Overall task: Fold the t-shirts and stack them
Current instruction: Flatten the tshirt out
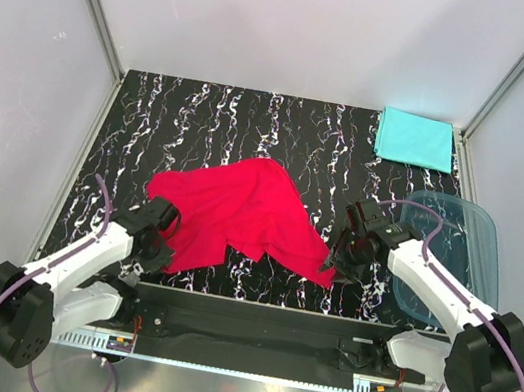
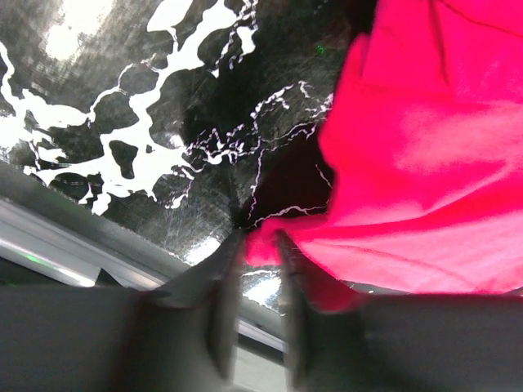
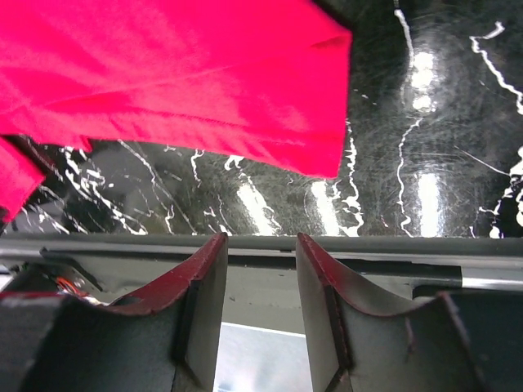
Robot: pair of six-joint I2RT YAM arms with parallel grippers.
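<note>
Pinching the red shirt (image 1: 238, 214) at its edge farthest from the tub (image 1: 482, 245), the left pincer (image 2: 260, 238) is closed on cloth. Right pincer (image 3: 261, 238), just left of the tub, gapes empty. Cyan shirt (image 1: 415, 139) lies folded beyond the tub.

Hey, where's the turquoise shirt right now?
In the top view, the turquoise shirt lies folded at the far right corner of the table, just beyond the blue plastic tub and well apart from the red shirt in the middle.
</note>
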